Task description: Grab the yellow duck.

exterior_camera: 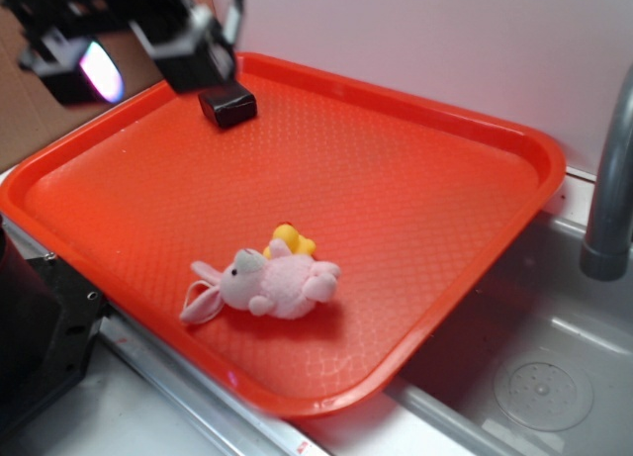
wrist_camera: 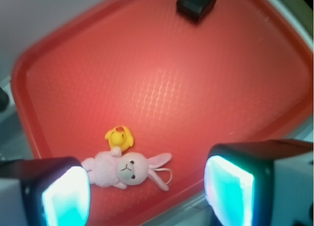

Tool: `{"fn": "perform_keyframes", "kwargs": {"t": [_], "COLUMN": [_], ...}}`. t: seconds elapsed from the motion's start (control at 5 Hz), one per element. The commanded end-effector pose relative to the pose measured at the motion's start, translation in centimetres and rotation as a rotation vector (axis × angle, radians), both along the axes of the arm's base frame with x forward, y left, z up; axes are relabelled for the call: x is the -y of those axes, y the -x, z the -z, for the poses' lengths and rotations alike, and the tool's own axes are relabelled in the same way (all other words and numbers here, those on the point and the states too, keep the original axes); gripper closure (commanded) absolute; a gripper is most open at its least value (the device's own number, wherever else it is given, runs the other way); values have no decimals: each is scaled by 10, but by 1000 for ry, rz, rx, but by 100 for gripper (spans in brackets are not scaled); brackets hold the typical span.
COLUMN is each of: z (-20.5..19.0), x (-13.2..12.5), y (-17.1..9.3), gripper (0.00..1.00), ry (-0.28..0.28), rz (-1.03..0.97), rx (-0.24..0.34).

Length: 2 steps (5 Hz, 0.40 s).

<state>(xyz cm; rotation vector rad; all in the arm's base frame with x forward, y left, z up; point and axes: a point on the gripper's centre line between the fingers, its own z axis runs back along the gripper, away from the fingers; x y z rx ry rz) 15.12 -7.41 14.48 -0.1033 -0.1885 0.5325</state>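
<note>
Orange and dimpled, a plastic tray (exterior_camera: 475,159) sits tilted over a grey sink (exterior_camera: 554,377), with a white wall behind and a grey tap pipe (exterior_camera: 611,179) at the right edge. On the tray the yellow duck (exterior_camera: 290,241) lies toward the near side, touching the side of a pink plush bunny (exterior_camera: 272,286) that sprawls on its back with its ears pointing to the tray's near-left rim. A small black block (exterior_camera: 227,105) rests well apart from them at the far end.

The gripper (wrist_camera: 147,191) hangs high above the tray, near the block's end in the outside view. In the wrist view its two fingers (wrist_camera: 66,194) stand wide apart with nothing between them, the duck and bunny showing in the gap far below.

The main risk, as I judge it, is the bunny. It is much bigger than the duck and pressed right against it, so fingers coming down a little off could close on plush instead, or catch both. The duck looks smooth and round, so a grip off its middle could squirt it sideways across the tray. Coming in from the duck's free side, away from the bunny, looks safest.
</note>
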Motion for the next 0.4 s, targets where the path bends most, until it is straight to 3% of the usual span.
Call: {"fn": "perform_keyframes", "kwargs": {"t": [0.0,0.2], "z": [56,87], "x": [15,17], "y": [-26,-39], "gripper": [0,0], "ry": [-67,-118], "rz": [12,29], "rx": [-18,-55]}}
